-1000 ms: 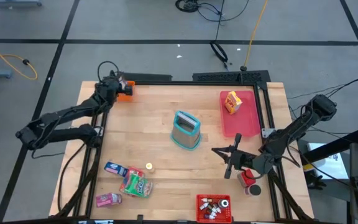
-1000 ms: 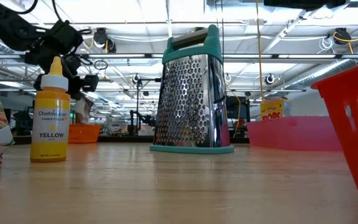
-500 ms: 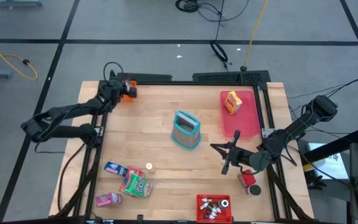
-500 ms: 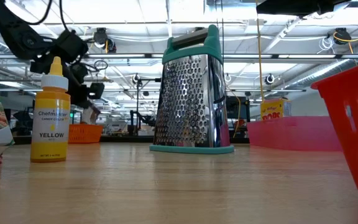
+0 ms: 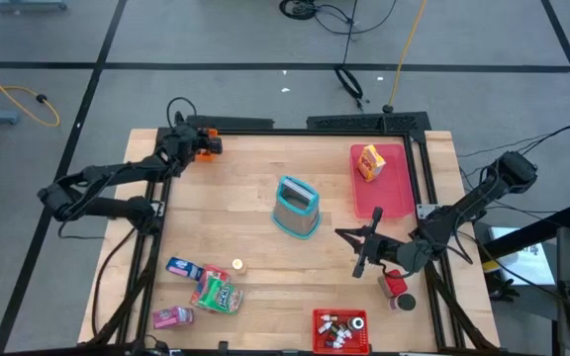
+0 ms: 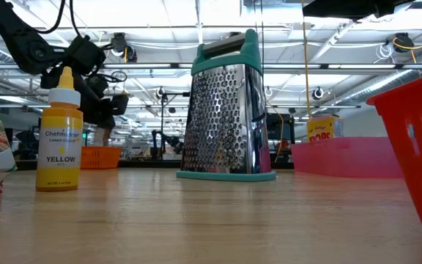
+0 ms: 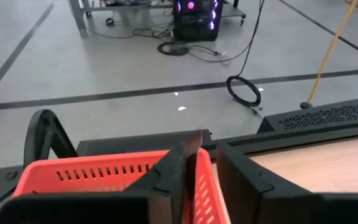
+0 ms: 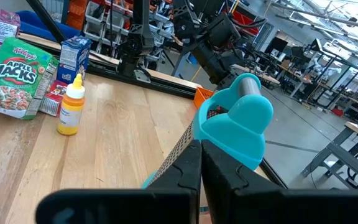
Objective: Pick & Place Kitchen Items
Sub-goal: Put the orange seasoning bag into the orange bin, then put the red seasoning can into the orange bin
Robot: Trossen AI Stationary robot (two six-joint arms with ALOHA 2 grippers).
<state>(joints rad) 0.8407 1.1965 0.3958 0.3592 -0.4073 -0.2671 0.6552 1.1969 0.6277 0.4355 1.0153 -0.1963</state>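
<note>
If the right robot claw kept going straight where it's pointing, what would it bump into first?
Probably the teal grater: it stands just past the shut right gripper. In the high view the gripper points that way, though how near they are is unclear.

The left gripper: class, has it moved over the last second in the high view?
Yes. The left gripper has shifted slightly rightward, judged against the orange bin at the far left corner.

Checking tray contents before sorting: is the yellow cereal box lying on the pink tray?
Yes, in the high view the yellow cereal box sits on the pink tray, near its far end.
</note>
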